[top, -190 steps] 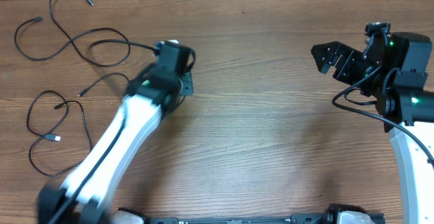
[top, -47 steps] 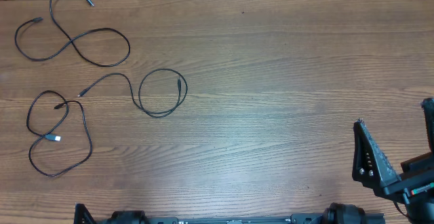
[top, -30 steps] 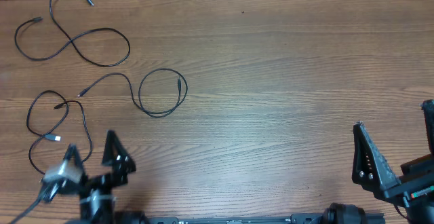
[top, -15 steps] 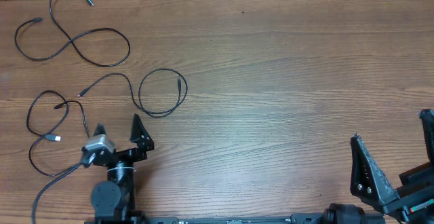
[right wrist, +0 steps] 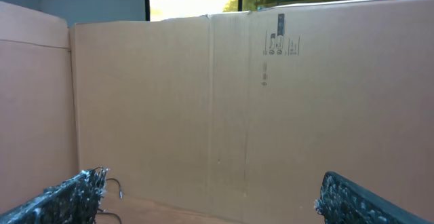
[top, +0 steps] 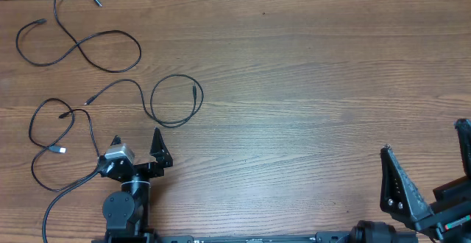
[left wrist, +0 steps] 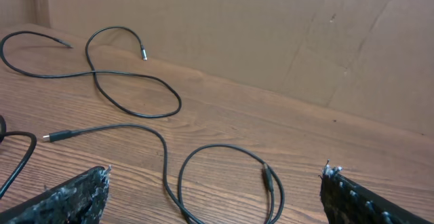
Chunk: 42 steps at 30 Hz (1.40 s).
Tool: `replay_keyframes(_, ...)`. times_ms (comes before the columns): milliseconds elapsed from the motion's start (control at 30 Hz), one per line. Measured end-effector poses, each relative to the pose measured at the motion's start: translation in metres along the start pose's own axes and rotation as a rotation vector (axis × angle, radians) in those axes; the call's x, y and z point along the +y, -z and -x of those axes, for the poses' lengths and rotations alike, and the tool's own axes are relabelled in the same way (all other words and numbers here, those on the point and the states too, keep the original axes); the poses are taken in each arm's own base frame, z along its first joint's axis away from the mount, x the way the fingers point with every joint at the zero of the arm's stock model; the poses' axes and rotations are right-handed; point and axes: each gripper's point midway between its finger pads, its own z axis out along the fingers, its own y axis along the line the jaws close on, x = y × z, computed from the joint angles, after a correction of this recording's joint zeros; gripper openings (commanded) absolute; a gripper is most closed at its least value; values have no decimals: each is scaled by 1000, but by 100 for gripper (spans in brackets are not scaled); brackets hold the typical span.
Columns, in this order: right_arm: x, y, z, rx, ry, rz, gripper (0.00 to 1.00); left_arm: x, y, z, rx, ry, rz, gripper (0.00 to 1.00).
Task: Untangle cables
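Three thin black cables lie on the left of the wooden table. One makes a figure-eight [top: 81,46] at the far left corner. A second ends in a round loop [top: 176,101]. The third [top: 62,136] crosses itself in loose loops and has a pale tip. No two of them cross each other. My left gripper [top: 135,138] stands open at the near edge, just short of the round loop [left wrist: 227,149], holding nothing. The left wrist view also shows the figure-eight [left wrist: 129,81] beyond my left gripper [left wrist: 215,176]. My right gripper [top: 423,143] is open and empty at the near right corner.
A brown cardboard wall [right wrist: 224,95] runs along the table's far side and fills the right wrist view between my right gripper's [right wrist: 211,180] fingers. Bare wood [top: 309,88] spans the middle and right of the table.
My left gripper has moved back from the round loop toward the near edge. The right gripper has risen. The cables have not moved.
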Motion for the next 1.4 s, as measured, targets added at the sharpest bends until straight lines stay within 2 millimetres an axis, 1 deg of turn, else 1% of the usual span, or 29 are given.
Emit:
replay_keyframes(133,7,10,6,-28,13,9,100,0,0,0,0,0,0,100)
replay_keyframes(200,18,24,13,-65,25,40,100,0,0,0,0,0,-1,100)
replay_keyframes(333,32,46,22,-122,46,72,100,3,0,1,-3,1,11,100)
replay_keyframes(467,46,73,31,-189,77,89,100,3,0,1,-3,1,12,100)
replay_keyframes(500,50,81,32,-207,86,92,100,3,0,1,-3,1,12,100)
replay_keyframes(533,56,94,34,-233,98,97,100,3,0,1,-3,1,12,99)
replay_keyframes(567,58,99,35,-244,103,99,100,3,0,1,-3,1,12,100)
replay_keyframes(633,66,116,37,-281,119,112,100,3,0,1,-3,1,12,100)
replay_keyframes(767,78,142,42,-308,159,127,100,3,0,1,-3,1,12,100)
replay_keyframes(867,86,160,56,-355,218,143,100,3,0,1,-3,1,12,100)
replay_keyframes(1033,100,192,85,-470,299,156,100,3,0,1,-3,1,12,100)
replay_keyframes(1167,109,211,105,-565,351,158,100,3,0,1,-3,1,12,100)
replay_keyframes(1233,112,216,111,-597,367,159,100,3,0,1,-3,1,12,100)
replay_keyframes(1300,113,219,115,-617,378,159,100,3,0,1,-3,1,12,100)
replay_keyframes(1400,113,219,115,-616,378,159,100,3,0,1,-3,1,12,99)
